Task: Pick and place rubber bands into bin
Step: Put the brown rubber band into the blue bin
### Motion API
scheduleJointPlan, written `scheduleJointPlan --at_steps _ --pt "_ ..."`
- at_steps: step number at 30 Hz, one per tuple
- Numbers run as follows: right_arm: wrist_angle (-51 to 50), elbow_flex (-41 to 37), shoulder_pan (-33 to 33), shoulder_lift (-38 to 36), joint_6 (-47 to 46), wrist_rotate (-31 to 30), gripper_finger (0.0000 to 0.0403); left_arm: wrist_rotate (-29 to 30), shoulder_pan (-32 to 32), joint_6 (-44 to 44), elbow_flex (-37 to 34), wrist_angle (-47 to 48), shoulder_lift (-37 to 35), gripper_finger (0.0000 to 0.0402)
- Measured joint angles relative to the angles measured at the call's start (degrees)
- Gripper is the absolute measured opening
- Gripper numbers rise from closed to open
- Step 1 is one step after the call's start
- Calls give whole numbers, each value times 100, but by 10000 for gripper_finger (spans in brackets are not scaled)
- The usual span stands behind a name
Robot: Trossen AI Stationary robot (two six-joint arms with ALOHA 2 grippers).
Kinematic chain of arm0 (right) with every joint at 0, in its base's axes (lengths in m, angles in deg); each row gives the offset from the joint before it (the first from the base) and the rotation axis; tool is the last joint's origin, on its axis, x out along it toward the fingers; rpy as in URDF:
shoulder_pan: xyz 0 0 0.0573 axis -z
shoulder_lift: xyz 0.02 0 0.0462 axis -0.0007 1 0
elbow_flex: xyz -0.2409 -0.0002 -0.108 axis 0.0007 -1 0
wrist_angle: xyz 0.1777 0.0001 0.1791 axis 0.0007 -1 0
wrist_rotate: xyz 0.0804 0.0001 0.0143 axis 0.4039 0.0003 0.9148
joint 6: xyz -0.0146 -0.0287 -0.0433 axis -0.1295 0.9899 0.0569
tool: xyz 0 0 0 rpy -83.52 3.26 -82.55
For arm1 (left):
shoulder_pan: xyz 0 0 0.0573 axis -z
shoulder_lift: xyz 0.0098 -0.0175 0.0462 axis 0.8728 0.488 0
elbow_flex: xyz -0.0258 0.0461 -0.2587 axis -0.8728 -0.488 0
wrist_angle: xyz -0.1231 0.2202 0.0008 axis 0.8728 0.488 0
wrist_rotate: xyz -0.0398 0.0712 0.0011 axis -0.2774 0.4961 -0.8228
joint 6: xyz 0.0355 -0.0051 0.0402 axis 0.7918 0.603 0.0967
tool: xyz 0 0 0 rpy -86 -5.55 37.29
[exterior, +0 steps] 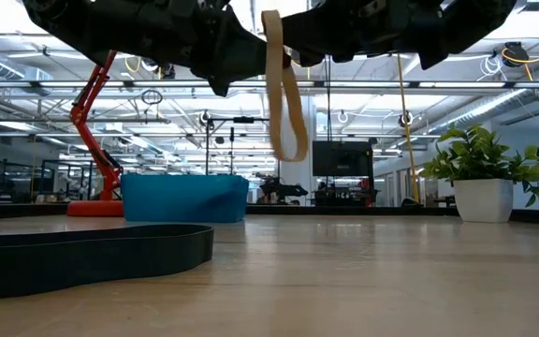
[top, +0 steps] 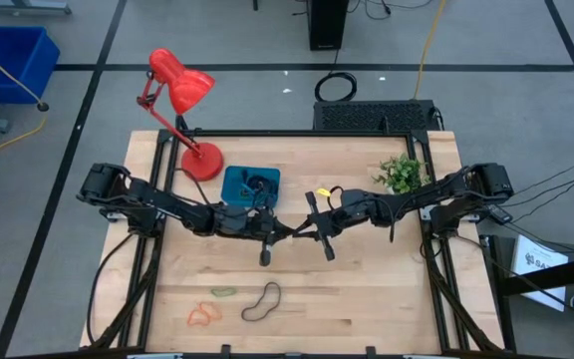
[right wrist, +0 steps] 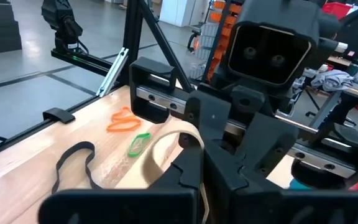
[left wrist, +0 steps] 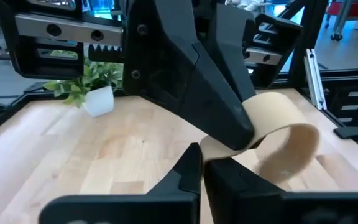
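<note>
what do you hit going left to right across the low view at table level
black rubber band lying in the foreground → red lamp → teal bin → tan rubber band hanging from the grippers above → potted plant

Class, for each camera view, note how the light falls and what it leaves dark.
Low view: bright ceiling lights behind turn the arms into black silhouettes, while the tan rubber band hangs lit. High view: even overhead light, only faint shadows on the table. Right wrist view: a pale sheen on the wood beside the green rubber band.
</note>
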Motion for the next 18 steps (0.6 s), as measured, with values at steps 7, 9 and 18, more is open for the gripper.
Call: scheduleJointPlan --at_steps 7,9,18 --pt "-61 0 0 0 -103 20 31 11 -4 -2 0 24 0 10" --pt "-103 0 -7 0 -114 20 49 7 -7 -4 0 39 0 6" --pt "-297 0 -13 -43 -557 15 149 -31 -7 -20 0 91 0 6"
